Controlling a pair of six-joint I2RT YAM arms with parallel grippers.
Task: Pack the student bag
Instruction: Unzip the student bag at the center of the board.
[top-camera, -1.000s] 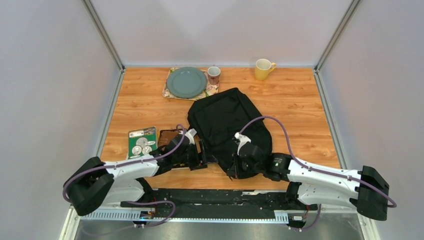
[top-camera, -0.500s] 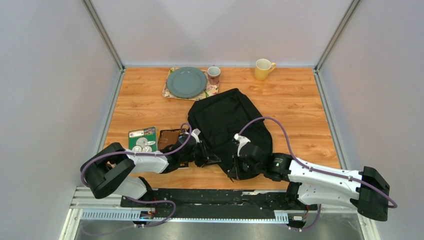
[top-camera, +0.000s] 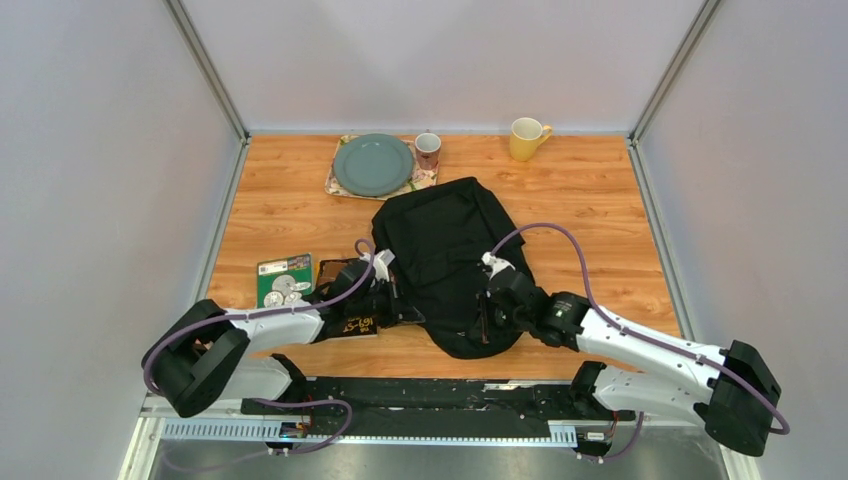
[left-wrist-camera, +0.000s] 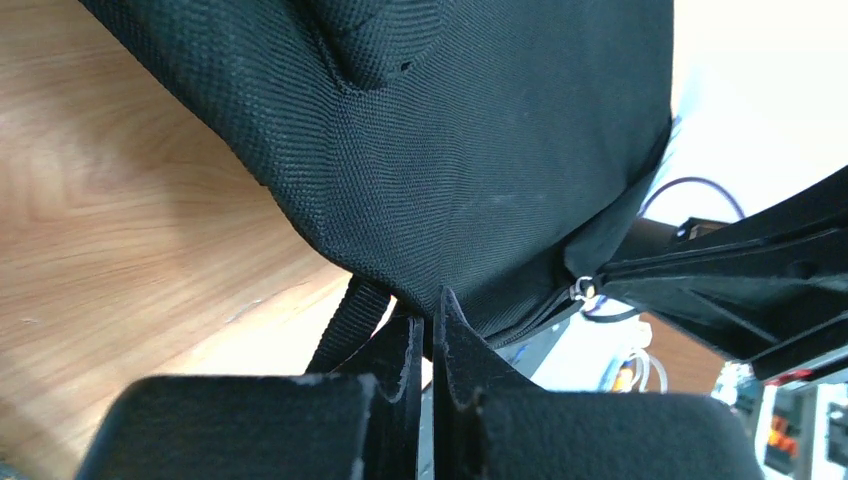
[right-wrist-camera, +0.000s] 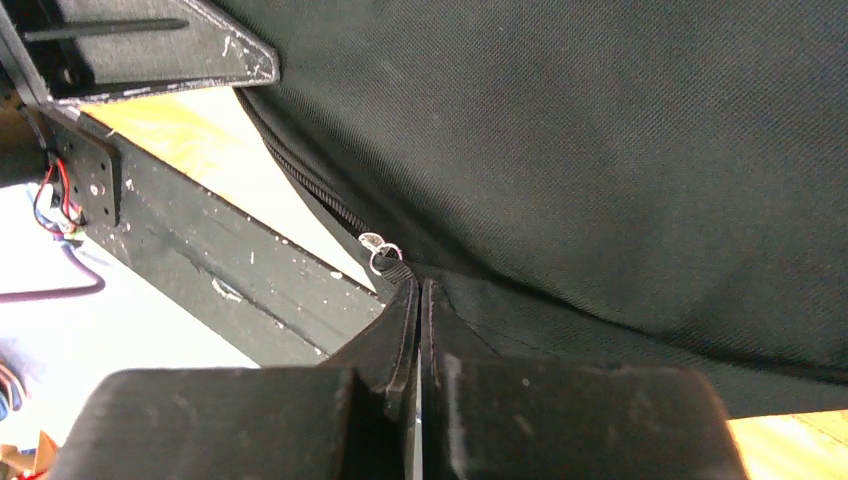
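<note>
Student bag (top-camera: 440, 240) x1 | mugs (top-camera: 428, 150) (top-camera: 527, 138) x2 | left hand (left-wrist-camera: 428, 310), right hand (right-wrist-camera: 418, 290) pinched closed, apparently on bag

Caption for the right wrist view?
Right gripper shut on the zipper pull of the student bag, wooden table behind.

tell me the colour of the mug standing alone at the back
Yellow. The mug shows best in the top external view.
</note>
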